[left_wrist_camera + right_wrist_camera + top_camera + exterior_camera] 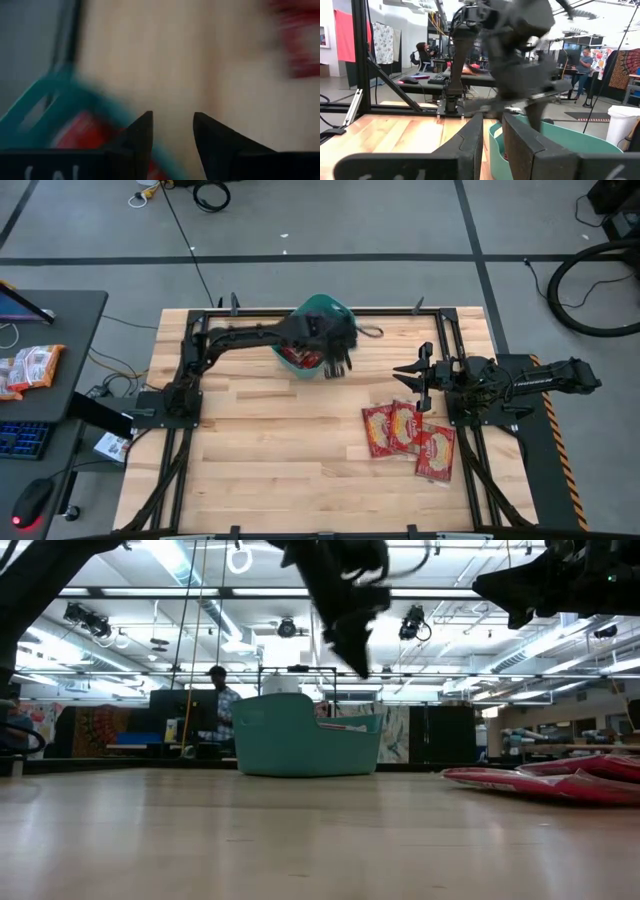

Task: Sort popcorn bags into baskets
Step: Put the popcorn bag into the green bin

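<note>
The wooden table [270,440] stood on a grey floor [330,220] marked with dark lines and strewn with cables. A dark desk [50,370] beside it carried a keyboard [22,440] and a mouse [30,502]. Ceiling strip lights [185,560] lit the workshop, where people [582,67] stood at distant benches.

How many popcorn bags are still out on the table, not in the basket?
3, clustered by the right gripper: popcorn bags at and, overlapping. More red shows inside the teal basket, partly hidden under the left gripper.
</note>
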Tool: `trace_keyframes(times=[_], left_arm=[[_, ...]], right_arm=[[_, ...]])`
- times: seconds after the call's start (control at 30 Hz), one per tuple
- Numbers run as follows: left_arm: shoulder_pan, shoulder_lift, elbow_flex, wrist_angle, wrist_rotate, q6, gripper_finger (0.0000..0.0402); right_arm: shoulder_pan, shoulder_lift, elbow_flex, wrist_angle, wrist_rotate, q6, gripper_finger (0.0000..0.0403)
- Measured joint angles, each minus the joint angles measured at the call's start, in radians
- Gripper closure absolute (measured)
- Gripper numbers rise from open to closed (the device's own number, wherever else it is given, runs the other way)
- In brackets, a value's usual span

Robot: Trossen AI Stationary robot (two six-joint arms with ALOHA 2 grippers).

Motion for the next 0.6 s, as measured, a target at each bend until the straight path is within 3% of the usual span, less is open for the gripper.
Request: trace_keyframes(times=[0.13, 0.3, 0.6], left_arm=[[-0.068, 0.038, 0.001, 0.053, 0.108, 0.181, 0.0257], [-0.15, 0.106, 0.001, 0.073, 0.112, 0.382, 0.0257], [-0.266, 0.203, -0.002, 0.205, 0.105, 0.586, 0.0258]], right_arm=[[0.0, 0.0, 0.0, -0.002, 0.0, 0.0, 0.0325], [0.0, -0.002, 0.0, -0.004, 0.005, -0.016, 0.0325], [0.0, -0.013, 0.0, -0.021, 0.034, -0.027, 0.0325]])
